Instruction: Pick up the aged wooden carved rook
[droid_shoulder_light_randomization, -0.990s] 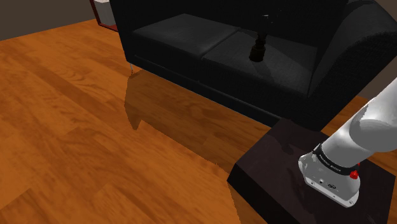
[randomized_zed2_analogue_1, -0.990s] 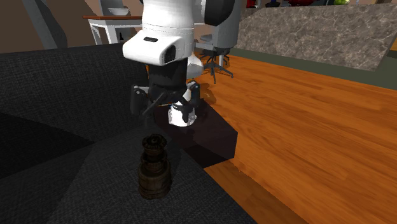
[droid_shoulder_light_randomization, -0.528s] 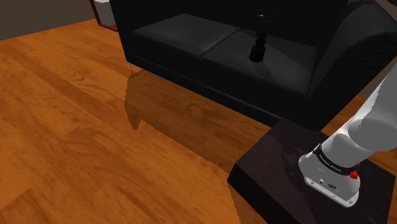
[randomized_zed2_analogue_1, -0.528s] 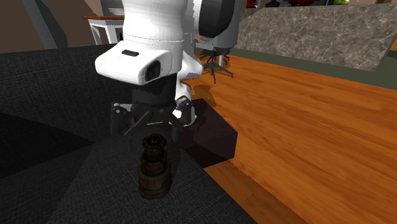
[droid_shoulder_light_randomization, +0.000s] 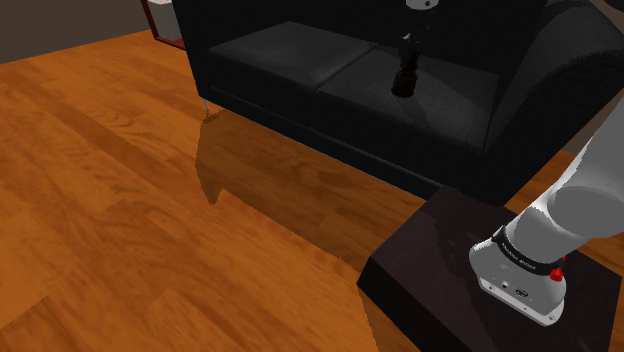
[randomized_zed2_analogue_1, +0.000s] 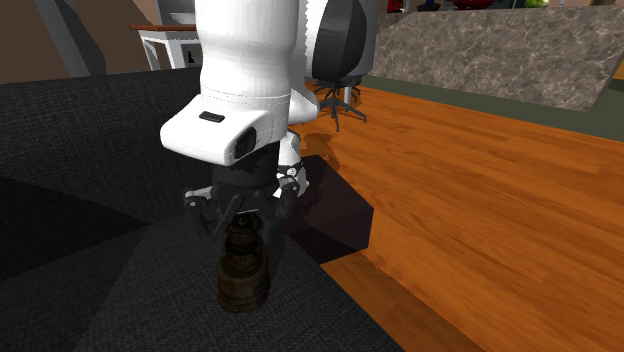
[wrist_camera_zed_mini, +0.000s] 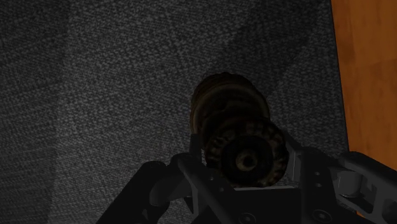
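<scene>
One dark, ringed rook (randomized_zed2_analogue_1: 242, 278) stands upright on the black sofa (droid_shoulder_light_randomization: 300, 50), near the seat's front edge. In the shoulder view it sits at about 1 o'clock, and in the second exterior view at 7 o'clock. The white arm (randomized_zed2_analogue_1: 250, 60) hangs plumb over it, with the gripper (randomized_zed2_analogue_1: 240, 218) at the rook's 12 o'clock, apparently so the piece can be taken from straight above without being knocked over on the soft cushion. In the wrist view the fingers (wrist_camera_zed_mini: 294, 168) stand spread, one at 9 o'clock and one at 3 o'clock of the notched crown. They flank the crown but do not look to be pressing it, so the rook is bracketed, not held. The approach looks almost finished, with the squeeze and the lift left to do. The piece is tall and round on a yielding seat, so an off-centre squeeze could tip it. The wooden floor (randomized_zed2_analogue_1: 480, 200) lies at 3 o'clock of the rook in the second exterior view, beyond the cushion's edge.
</scene>
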